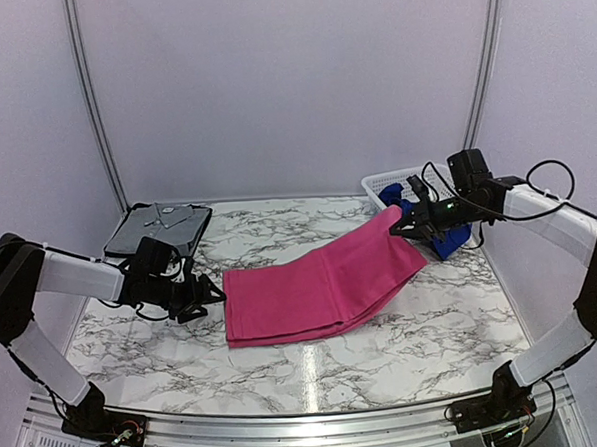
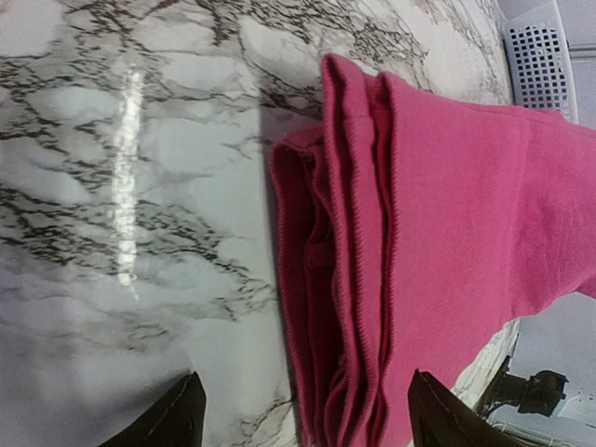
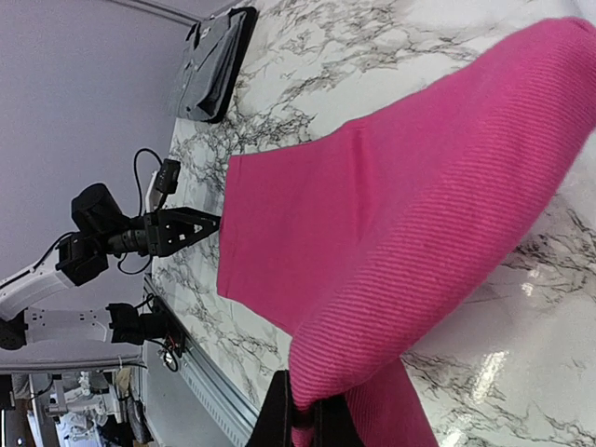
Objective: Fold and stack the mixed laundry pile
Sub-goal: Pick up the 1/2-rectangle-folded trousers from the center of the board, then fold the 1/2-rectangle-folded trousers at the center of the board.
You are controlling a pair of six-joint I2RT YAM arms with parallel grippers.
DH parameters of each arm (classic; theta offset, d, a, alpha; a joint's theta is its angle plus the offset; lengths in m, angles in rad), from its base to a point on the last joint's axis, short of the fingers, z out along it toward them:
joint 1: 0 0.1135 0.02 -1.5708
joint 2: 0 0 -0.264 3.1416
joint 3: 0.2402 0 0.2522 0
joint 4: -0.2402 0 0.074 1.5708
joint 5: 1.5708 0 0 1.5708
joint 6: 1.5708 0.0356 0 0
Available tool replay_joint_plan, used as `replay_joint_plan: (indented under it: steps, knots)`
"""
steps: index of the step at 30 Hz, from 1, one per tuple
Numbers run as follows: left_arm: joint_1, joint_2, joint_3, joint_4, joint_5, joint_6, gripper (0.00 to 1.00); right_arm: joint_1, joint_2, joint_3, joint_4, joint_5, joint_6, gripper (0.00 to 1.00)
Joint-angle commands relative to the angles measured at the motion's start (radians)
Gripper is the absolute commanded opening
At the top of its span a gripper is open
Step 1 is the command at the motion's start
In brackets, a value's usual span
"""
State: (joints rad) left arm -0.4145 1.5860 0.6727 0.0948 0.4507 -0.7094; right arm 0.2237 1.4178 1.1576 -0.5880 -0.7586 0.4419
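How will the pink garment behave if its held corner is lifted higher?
Likely floppy: the pink garment drapes from the right pincer down to the table. Its stacked folded layers may slide apart. Ribbed knit probably isn't slippery.

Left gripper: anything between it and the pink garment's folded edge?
Nothing visible. The left gripper is open, and the pink garment has its folded edge right at the jaws, on the bare marble table. The right gripper is shut on the opposite corner, lifted off the table.

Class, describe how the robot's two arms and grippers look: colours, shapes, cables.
The left arm and right arm share white tubular links and bulky black joints. The left gripper and right gripper are black, with tapering fingers. Loose black cables loop along the right arm.
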Motion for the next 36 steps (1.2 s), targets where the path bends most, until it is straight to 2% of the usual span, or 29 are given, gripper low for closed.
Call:
replay_joint_plan:
  steps: [1,5,11,18,28,36]
  knots:
    - [-0.063,0.080,0.028,0.093,0.033,-0.057,0.76,0.089,0.064,0.115,-0.003,-0.029,0.004,0.00]
    - [-0.094,0.135,0.050,0.110,0.032,-0.067,0.67,0.178,0.141,0.214,-0.011,-0.002,0.017,0.00]
    - [-0.104,0.192,0.067,0.116,0.035,-0.070,0.42,0.312,0.285,0.403,-0.037,0.039,0.027,0.00]
    - [-0.110,0.212,0.065,0.120,0.033,-0.065,0.26,0.455,0.492,0.613,-0.074,0.054,0.037,0.00]
    - [-0.115,0.235,0.068,0.125,0.039,-0.064,0.16,0.621,0.822,0.976,-0.173,0.003,0.039,0.00]
    - [-0.115,0.255,0.077,0.127,0.050,-0.062,0.13,0.672,0.931,1.013,-0.106,-0.059,0.090,0.00]
